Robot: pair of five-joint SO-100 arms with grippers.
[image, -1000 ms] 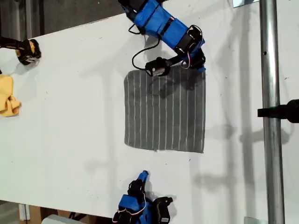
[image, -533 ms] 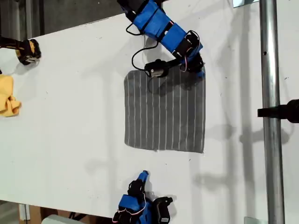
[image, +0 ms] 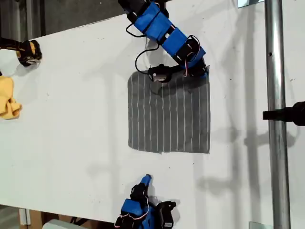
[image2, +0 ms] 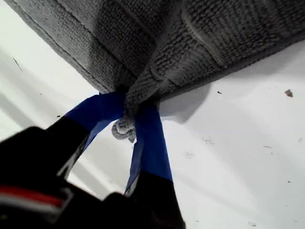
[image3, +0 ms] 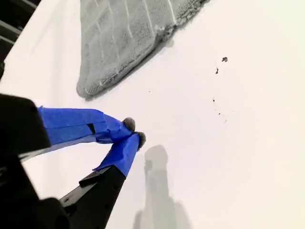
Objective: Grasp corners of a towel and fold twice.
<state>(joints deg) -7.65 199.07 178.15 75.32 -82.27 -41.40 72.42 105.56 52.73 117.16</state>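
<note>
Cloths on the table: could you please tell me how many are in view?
2: the grey striped towel lies mid-table in the exterior view; a yellow cloth sits at that view's left edge, partly cut off.

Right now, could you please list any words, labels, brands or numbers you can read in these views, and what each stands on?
None: no view shows readable text.
The towel bears only thin white stripes.
The blue arm and the white table show no label.

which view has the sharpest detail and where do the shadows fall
First wrist view: sharpest, the towel weave crisp, dark shadow under its lifted corner where my first hand pinches. Second wrist view: my second hand casts a soft grey shadow on the table. Exterior view: softer, faint arm shadows.
</note>
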